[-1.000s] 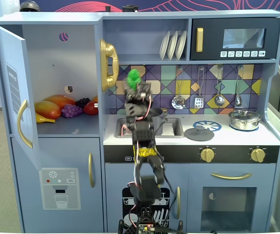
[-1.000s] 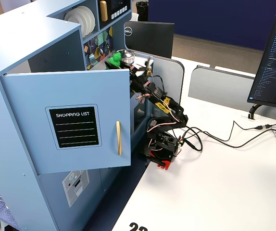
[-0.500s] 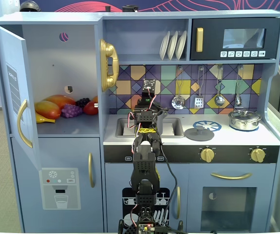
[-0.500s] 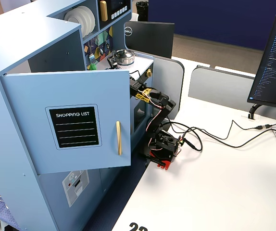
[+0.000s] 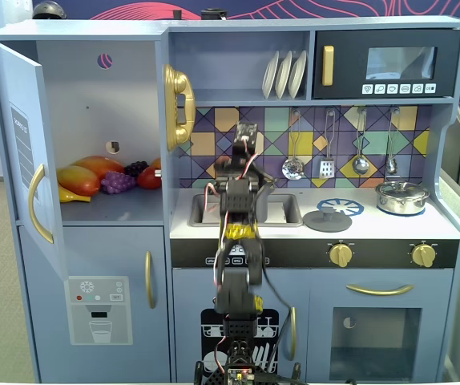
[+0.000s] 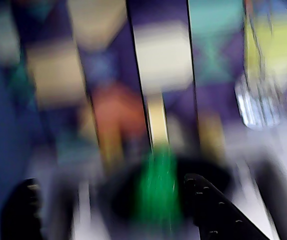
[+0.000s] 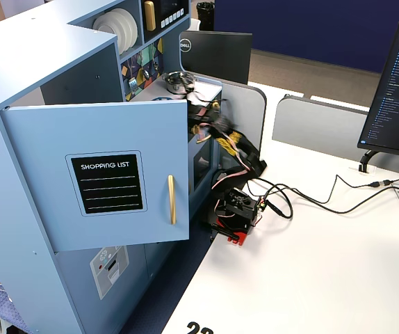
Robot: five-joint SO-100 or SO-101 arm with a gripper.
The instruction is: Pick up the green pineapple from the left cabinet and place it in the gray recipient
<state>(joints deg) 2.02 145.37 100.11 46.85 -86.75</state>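
The wrist view is badly blurred. The green pineapple (image 6: 156, 187) shows as a green smear inside a dark round container, which looks like the gray recipient (image 6: 218, 167). My gripper (image 6: 108, 182) is open. Its black fingers (image 6: 208, 205) stand wide apart on either side of the fruit, with gaps on both sides. In a fixed view my arm (image 5: 238, 192) reaches over the sink and hides both the fruit and the recipient. The left cabinet (image 5: 102, 104) stands open, its door (image 7: 102, 181) swung out. No green fruit shows inside it.
Orange, red and purple toy fruit (image 5: 106, 176) lies on the cabinet shelf. A shiny silver lidded pot (image 5: 402, 196) and a gray round lid (image 5: 327, 218) sit on the counter. Utensils (image 5: 326, 152) hang on the tiled wall. A monitor (image 7: 394, 90) and cables (image 7: 311, 195) are on the white table.
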